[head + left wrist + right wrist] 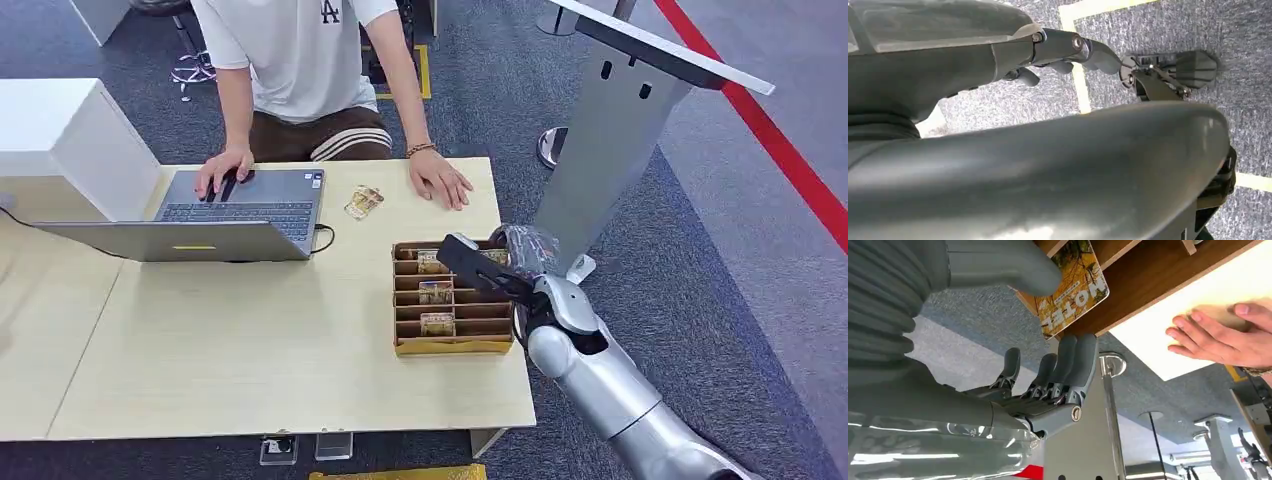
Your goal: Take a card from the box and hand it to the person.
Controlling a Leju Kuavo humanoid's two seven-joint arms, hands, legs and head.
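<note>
A brown divided box [450, 346] stands near the right edge of the table [250, 350], with cards upright in several slots. My right hand [478, 266] reaches over its far right corner. In the right wrist view the thumb and fingers [1073, 355] are open beside a yellow card [1075, 285] printed "MOTEL", which juts out past the box wall [1148, 285]. The person sits across the table, one hand [440, 180] flat on the wood close to the box, also seen as the hand [1218, 337]. My left hand [1048, 165] hangs over the carpet, holding nothing, its fingers loosely extended.
An open laptop [230, 210] sits at the table's far left under the person's other hand. One loose card [364, 202] lies between the laptop and the box. A white cabinet [60, 140] stands at the left. A grey stand [610, 130] rises just right of the table.
</note>
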